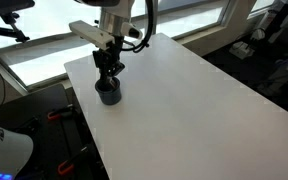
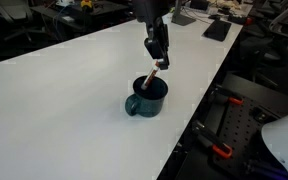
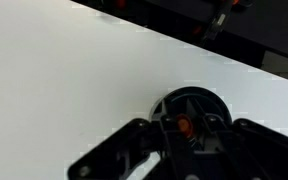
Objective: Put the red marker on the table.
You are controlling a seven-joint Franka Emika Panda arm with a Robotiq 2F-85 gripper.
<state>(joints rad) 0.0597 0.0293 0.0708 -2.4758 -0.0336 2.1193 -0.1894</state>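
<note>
The dark round cup (image 1: 108, 93) (image 2: 147, 99) stands on the white table (image 1: 204, 100) (image 2: 64, 90) near one edge. The red marker (image 2: 151, 80) leans in the cup with its lower end inside. In the wrist view its orange-red end (image 3: 184, 125) shows between the fingers, over the cup's rim (image 3: 206, 97). My gripper (image 1: 109, 72) (image 2: 158, 64) (image 3: 184, 130) hangs tilted above the cup, its fingers closed on the marker's upper end. In one exterior view the gripper hides most of the marker.
The table edge (image 2: 189, 120) runs close beside the cup. Beyond it are dark frames with red clamps (image 2: 219, 150). A flat black object (image 2: 217, 30) lies at the table's far end. Windows and a railing stand behind the table (image 1: 44, 50).
</note>
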